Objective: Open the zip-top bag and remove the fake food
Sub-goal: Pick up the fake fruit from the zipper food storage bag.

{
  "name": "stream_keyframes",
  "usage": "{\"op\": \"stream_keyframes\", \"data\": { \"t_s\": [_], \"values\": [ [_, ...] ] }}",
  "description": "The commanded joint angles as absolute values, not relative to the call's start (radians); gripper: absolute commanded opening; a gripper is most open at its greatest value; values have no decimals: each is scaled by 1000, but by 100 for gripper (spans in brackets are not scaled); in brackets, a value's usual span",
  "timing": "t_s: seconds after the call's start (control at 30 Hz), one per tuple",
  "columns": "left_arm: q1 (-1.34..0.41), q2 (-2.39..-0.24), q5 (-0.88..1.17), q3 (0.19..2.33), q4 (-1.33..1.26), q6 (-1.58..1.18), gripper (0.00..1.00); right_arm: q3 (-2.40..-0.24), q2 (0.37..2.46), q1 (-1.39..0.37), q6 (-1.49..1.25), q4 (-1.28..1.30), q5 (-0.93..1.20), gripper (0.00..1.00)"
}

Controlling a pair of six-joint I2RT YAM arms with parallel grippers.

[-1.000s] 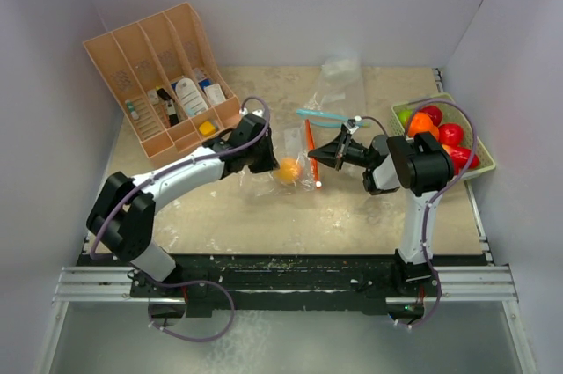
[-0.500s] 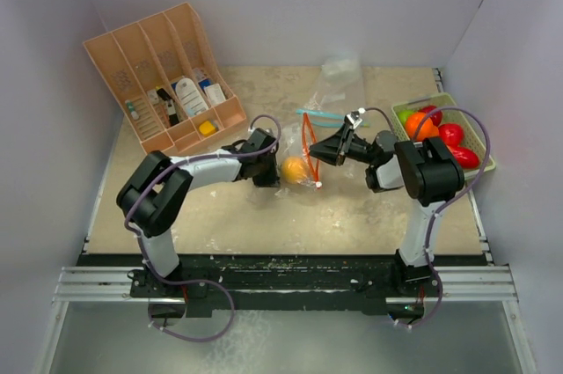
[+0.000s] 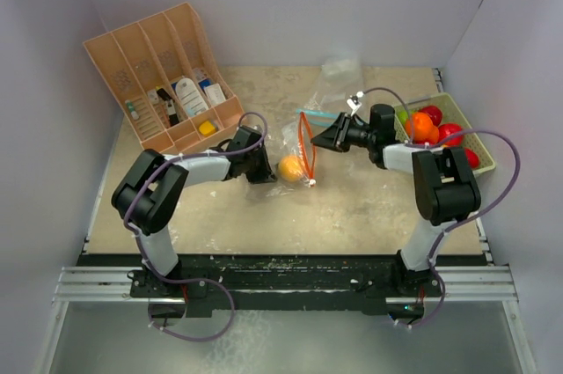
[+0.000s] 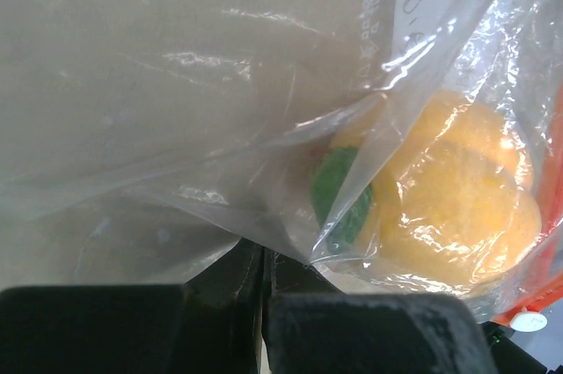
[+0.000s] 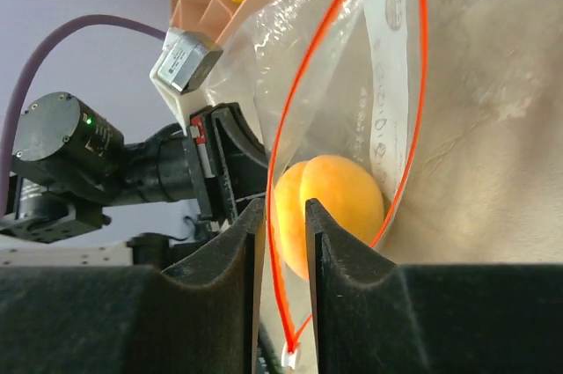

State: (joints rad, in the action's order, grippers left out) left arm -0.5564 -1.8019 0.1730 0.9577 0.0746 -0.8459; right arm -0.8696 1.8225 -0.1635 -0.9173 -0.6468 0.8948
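The clear zip-top bag (image 3: 300,140) with an orange zip rim lies mid-table with its mouth gaping toward the right. One yellow-orange toy fruit (image 3: 289,168) with a green leaf sits inside; it also shows in the left wrist view (image 4: 449,189) and the right wrist view (image 5: 339,202). My left gripper (image 3: 263,168) is shut on the bag's film at its closed end (image 4: 264,255). My right gripper (image 3: 320,140) is at the mouth, jaws a narrow gap apart (image 5: 281,207), with one side of the orange rim (image 5: 413,84) running loose between them. Several red, orange and green fruits (image 3: 431,124) fill the pale green tray (image 3: 486,157).
A peach divided organizer (image 3: 167,75) with small items stands at the back left. A second clear bag (image 3: 339,75) with a teal zip (image 3: 318,115) lies behind the task bag. The tray sits against the right wall.
My right gripper has stayed close to the bag's mouth. The left arm has moved down closer to the table. The bag's mouth now stands wider open.
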Motion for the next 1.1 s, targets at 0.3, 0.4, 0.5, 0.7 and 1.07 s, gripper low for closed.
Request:
{"op": "stream_keyframes", "data": {
  "t_s": [0.3,0.4,0.5,0.7,1.07],
  "values": [
    [-551,-1807,147,935,106,-815,0,-1086,1798,-178,-491,-154,641,3],
    [-552,-1809,153,942,106,-817,0,-1102,1817,-203,-469,-143,630,0],
    [-552,-1816,156,947,107,-818,0,-1119,1833,-236,-445,-133,623,0],
    [-552,-1826,165,951,109,-820,0,-1123,1831,-285,-420,-127,620,1],
    [-559,-1839,170,975,108,-825,0,-1100,1822,-352,-387,-116,623,46]
  ]
}}
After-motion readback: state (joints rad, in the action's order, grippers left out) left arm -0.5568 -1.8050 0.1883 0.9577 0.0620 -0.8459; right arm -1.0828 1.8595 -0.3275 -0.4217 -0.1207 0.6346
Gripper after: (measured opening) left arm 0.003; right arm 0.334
